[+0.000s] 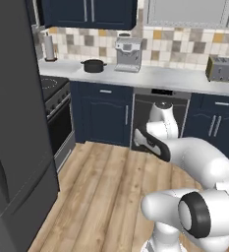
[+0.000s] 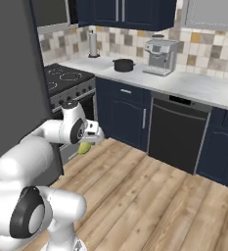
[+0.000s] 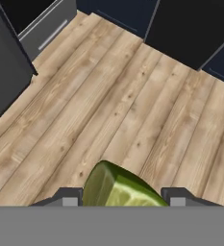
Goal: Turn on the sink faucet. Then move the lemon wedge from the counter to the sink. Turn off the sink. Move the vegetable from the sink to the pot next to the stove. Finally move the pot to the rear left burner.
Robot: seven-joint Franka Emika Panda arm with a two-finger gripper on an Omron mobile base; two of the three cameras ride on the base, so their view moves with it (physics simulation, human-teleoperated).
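My gripper (image 3: 120,197) is shut on the lemon wedge (image 3: 119,186), a yellow-green piece wedged between the two fingertips, and hangs over the wooden floor. From the right base view the gripper (image 2: 92,139) sits low in front of the stove (image 2: 66,76), with the wedge (image 2: 84,147) poking out below it. The black pot (image 1: 93,65) (image 2: 124,64) stands on the white counter (image 1: 160,77) (image 2: 198,87), just right of the stove (image 1: 52,86). The sink and the sink faucet are out of view.
A coffee machine (image 1: 128,55) (image 2: 159,56) stands right of the pot, a toaster (image 1: 223,69) further along. A paper towel roll (image 2: 93,44) stands behind the stove. The dark fridge (image 1: 13,128) rises close on the left; a dishwasher (image 2: 176,130) sits under the counter.
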